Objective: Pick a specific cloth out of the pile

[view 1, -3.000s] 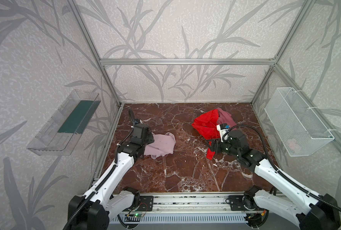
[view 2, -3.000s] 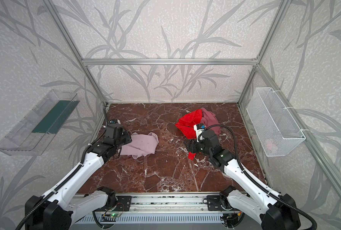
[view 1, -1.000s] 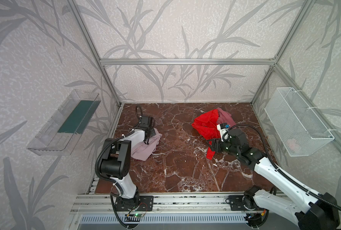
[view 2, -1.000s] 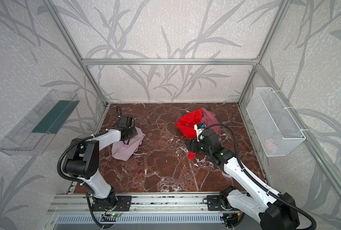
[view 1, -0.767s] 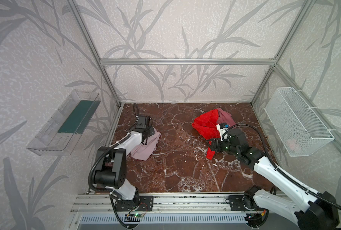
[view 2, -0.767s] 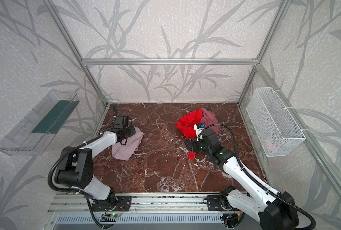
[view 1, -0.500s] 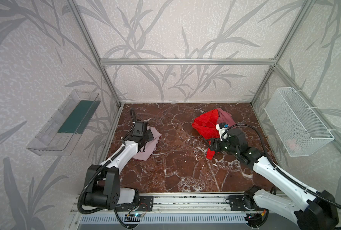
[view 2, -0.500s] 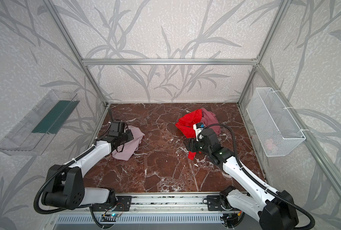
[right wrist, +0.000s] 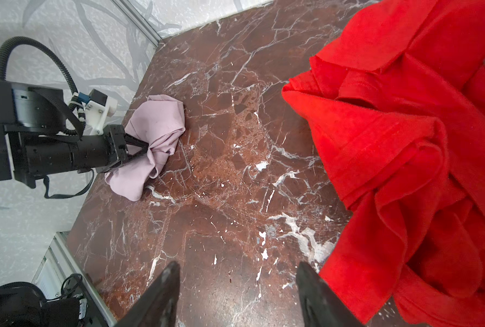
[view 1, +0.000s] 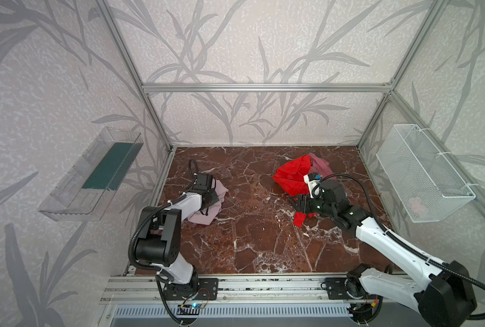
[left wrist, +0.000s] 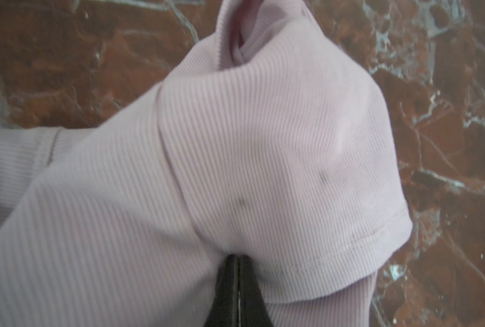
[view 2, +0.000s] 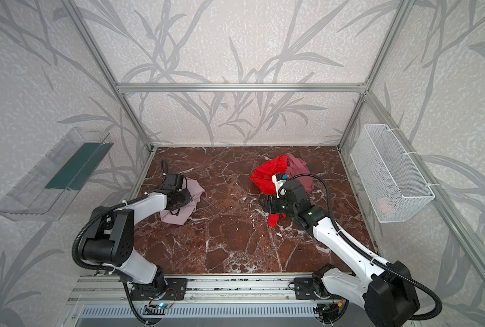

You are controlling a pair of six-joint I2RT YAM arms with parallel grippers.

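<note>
Currently left tool (right wrist: 146, 147) pinches cloth (right wrist: 156, 124) near floor (view 1: 264, 240) edge (right tool (right wrist: 237, 270) spread beside pile (right wrist: 391, 141)).

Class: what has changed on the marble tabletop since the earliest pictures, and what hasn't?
The left gripper, shut on the thin pale lilac-pink cloth, dragged it leftward, bunching it. The open right gripper, bright red cloth and dusty-rose mauve cloth stayed put.

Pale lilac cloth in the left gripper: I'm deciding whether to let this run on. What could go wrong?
1. The left gripper pinches only a fold of the cloth; the rest bunches on the table and could slip free.
2. A loose black strap hangs beside it and might snag.
3. The open right gripper is close beside the red cloth and may drag it.
</note>
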